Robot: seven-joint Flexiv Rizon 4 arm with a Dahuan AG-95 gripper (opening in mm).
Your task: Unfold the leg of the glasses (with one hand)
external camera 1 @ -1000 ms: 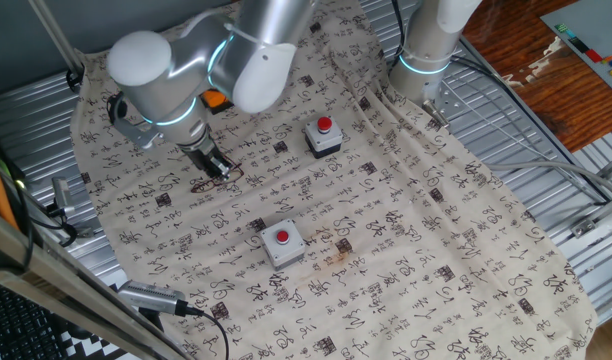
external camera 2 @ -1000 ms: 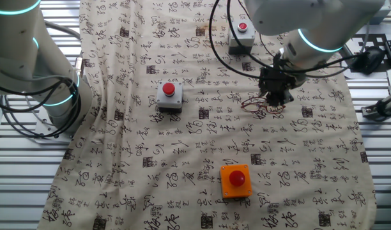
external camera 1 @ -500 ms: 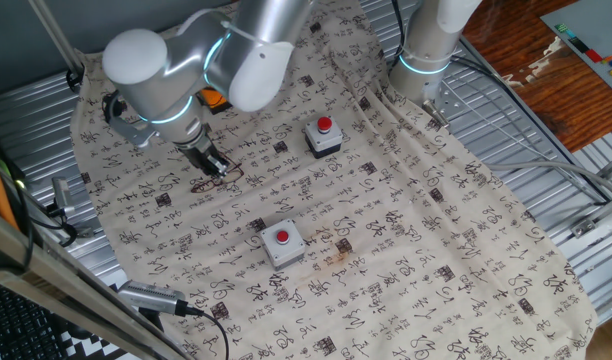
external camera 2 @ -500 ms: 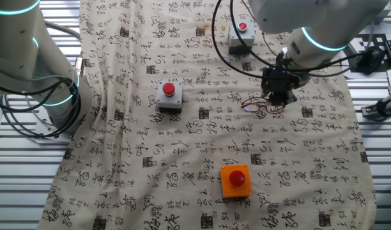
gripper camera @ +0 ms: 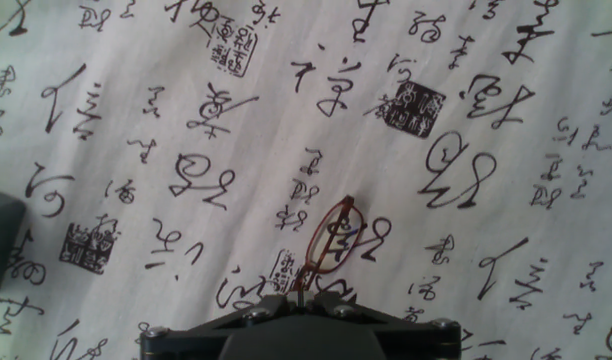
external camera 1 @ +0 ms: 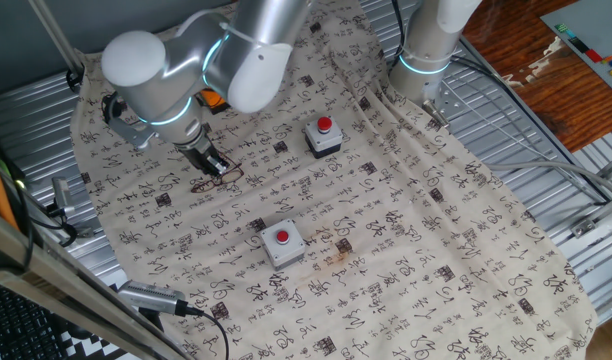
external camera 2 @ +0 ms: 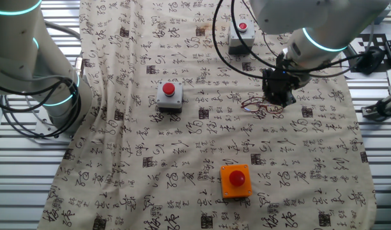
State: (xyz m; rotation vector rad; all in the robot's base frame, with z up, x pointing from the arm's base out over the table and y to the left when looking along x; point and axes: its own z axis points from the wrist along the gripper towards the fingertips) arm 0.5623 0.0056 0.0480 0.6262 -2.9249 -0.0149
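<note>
The glasses (external camera 1: 215, 178) are thin reddish-brown wire-frame spectacles lying on the printed cloth at the left. They also show in the other fixed view (external camera 2: 258, 105) and in the hand view (gripper camera: 331, 240), where one oval lens lies just ahead of the fingers. My gripper (external camera 1: 216, 167) is a little above the cloth, right over the glasses. In the hand view my gripper (gripper camera: 303, 297) has its two fingers closed together above the glasses at the bottom edge. Part of the frame shows ahead of the fingers.
A grey button box (external camera 1: 324, 137) stands behind the glasses, another grey button box (external camera 1: 281, 243) nearer the front. An orange box (external camera 2: 236, 179) sits on the cloth. A second arm's base (external camera 1: 424, 60) stands at the back. Metal slats border the cloth.
The arm has shifted slightly between the earliest frame and now. The gripper stays at the glasses, which lie in about the same place.
</note>
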